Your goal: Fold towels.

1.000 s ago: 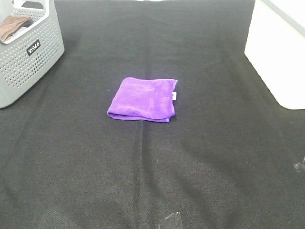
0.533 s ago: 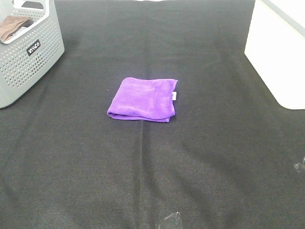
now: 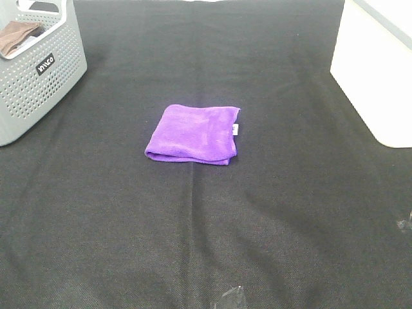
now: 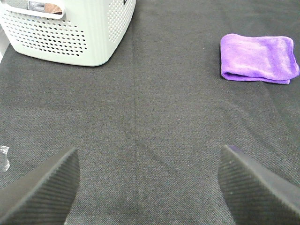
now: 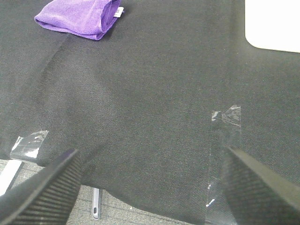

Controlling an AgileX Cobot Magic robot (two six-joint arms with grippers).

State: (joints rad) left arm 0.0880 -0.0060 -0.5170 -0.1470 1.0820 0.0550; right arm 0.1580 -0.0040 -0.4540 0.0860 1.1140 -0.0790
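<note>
One purple towel (image 3: 193, 134) lies folded; both grippers' jaws gape released, grasping nothing.

one purple towel (image 3: 193, 134) is lying on one black mat (image 3: 206, 219). one grey basket (image 3: 35, 77) is holding one brown cloth (image 3: 16, 36). one white bin (image 3: 376, 77) is standing by. two grippers, left (image 4: 149, 185) and right (image 5: 150, 187), are showing.

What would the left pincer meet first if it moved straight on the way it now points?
Most likely the black table cover. The open left pincer points at bare cover between the basket and the folded towel, both off to the sides. Depth is unclear, but neither seems to lie in its line.
</note>
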